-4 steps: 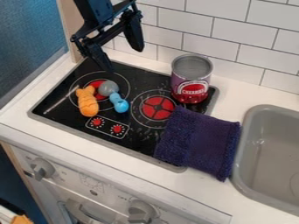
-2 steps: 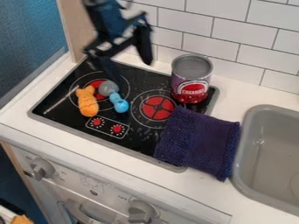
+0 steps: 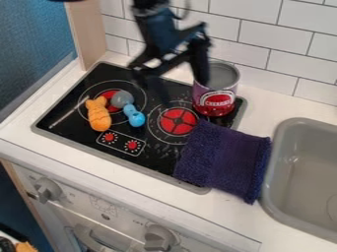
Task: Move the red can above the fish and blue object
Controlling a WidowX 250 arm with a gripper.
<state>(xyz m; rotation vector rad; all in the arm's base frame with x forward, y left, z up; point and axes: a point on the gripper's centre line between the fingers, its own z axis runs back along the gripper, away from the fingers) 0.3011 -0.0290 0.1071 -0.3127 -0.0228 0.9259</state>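
Note:
My gripper hangs over the back middle of the stove, open, its two fingers spread apart. Its right finger covers the left edge of the red can, which stands upright at the stove's back right corner. Whether finger and can touch, I cannot tell. An orange fish lies over the left burner. Close to its right is the blue object, with a grey rounded end towards the back.
A purple cloth covers the stove's front right corner and part of the counter. The grey sink is at the right. Behind the counter rises a white tiled wall.
The gripper has moved right and somewhat down in the view, from behind the fish and blue object to beside the can. The can, fish, blue object and cloth have stayed put.

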